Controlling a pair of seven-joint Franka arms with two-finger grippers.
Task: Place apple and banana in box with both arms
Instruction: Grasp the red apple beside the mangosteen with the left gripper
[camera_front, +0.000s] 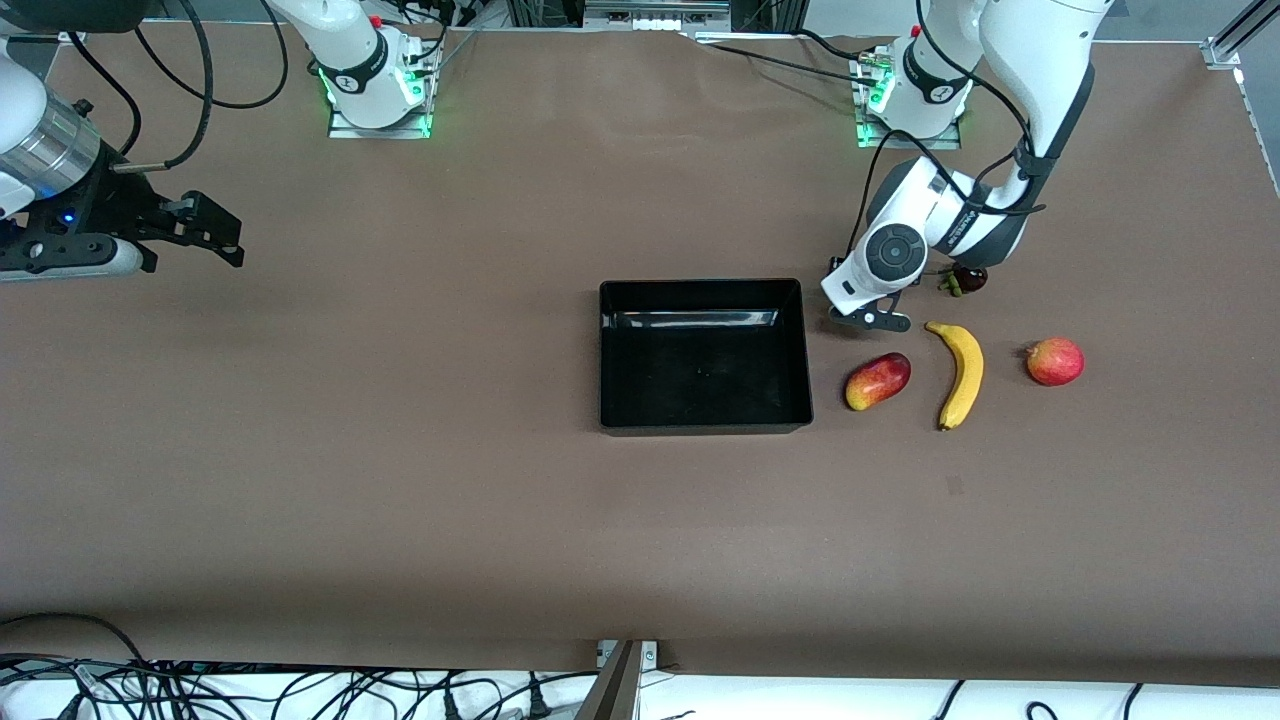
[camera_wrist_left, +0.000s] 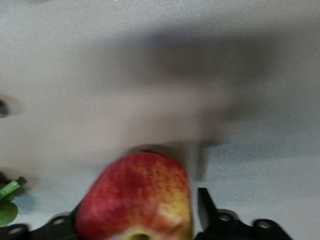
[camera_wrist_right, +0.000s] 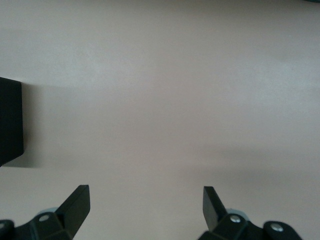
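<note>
The black box (camera_front: 705, 420) sits mid-table. The yellow banana (camera_front: 962, 375) lies beside it toward the left arm's end. My left gripper (camera_front: 872, 318) hangs low between the box and the banana. In the left wrist view its fingers (camera_wrist_left: 204, 202) stand open on either side of the apple (camera_wrist_left: 132, 195), red with yellow streaks and a dimple; a thin gap shows beside one finger. The left hand hides the apple in the front view. My right gripper (camera_front: 228, 240) waits open and empty above the table at the right arm's end; it also shows in the right wrist view (camera_wrist_right: 145, 192), with a box corner (camera_wrist_right: 10, 122).
An oblong red-yellow mango-like fruit (camera_front: 878, 381) lies between the box and the banana. A round red fruit with a nub (camera_front: 1055, 361) lies beside the banana toward the left arm's end. A dark fruit with green leaves (camera_front: 967, 277) sits by the left arm; its leaves (camera_wrist_left: 6, 207) show too.
</note>
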